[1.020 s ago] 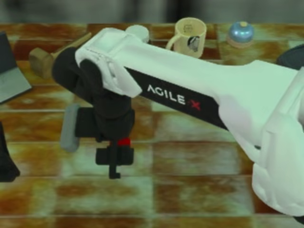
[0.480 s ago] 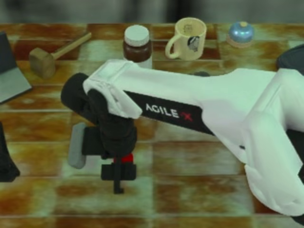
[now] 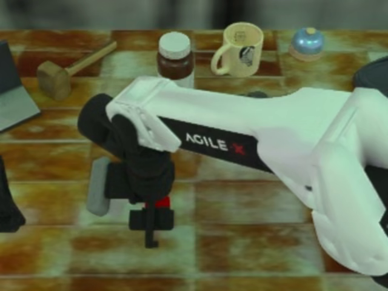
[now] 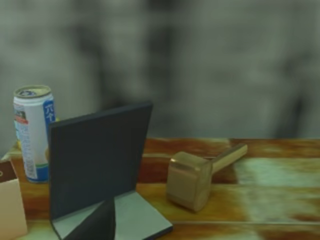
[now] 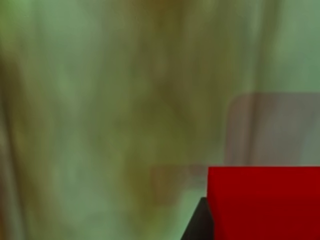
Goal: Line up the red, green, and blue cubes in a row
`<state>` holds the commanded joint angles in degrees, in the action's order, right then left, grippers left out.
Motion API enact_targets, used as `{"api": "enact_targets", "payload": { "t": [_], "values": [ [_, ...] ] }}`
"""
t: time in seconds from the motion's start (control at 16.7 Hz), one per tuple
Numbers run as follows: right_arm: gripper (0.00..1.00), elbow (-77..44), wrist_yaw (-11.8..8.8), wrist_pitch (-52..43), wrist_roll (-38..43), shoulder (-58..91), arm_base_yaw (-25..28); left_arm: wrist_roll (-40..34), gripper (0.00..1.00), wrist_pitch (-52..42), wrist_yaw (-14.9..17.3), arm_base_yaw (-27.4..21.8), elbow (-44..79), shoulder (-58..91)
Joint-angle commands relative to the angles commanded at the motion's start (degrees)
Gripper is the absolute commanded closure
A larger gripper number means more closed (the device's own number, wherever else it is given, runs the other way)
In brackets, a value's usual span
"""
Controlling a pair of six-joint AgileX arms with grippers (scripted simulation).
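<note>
My right arm reaches across from the top view's right side, and its pincer point(image 3: 151, 225) points down over the left-centre of the surface point(image 3: 254, 242). The red cube point(image 3: 160, 202) sits gripped in that pincer, only a small red sliver showing in the top view between the dark fingers and the wrist. In the right wrist view the cube point(image 5: 265, 202) shows one flat red face with a level top edge, a dark finger point(image 5: 197, 222) pressed against its side. Being a cube, it has no long axis, and its visible edges run square to the pincer. I cannot tell whether it touches the surface or hangs just above it.

The surface is tiled in mottled rust-orange and pale green squares. Along its far edge stand a wooden mallet point(image 3: 57, 76), head toward the left, a brown jar with a white lid point(image 3: 175, 56), a cream mug point(image 3: 240, 48) and a blue-domed bell point(image 3: 307, 42). At the far left lies a dark, grey-based stand point(image 3: 12, 91), and the left wrist view shows a drinks can point(image 4: 33, 132) behind it. The backdrop is a blurred grey wall.

My left arm point(image 3: 7, 206) is parked at the left edge, and I cannot tell its pincer's state.
</note>
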<state>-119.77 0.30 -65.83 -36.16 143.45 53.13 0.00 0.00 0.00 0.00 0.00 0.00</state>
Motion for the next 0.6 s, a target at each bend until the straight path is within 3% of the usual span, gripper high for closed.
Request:
{"api": "enact_targets", "payload": {
  "t": [0.36, 0.6],
  "values": [
    [0.02, 0.0, 0.0, 0.0, 0.0, 0.0, 0.0, 0.0, 0.00, 0.0, 0.0, 0.0, 0.0, 0.0],
    [0.00, 0.0, 0.0, 0.0, 0.0, 0.0, 0.0, 0.0, 0.00, 0.0, 0.0, 0.0, 0.0, 0.0]
  ]
}}
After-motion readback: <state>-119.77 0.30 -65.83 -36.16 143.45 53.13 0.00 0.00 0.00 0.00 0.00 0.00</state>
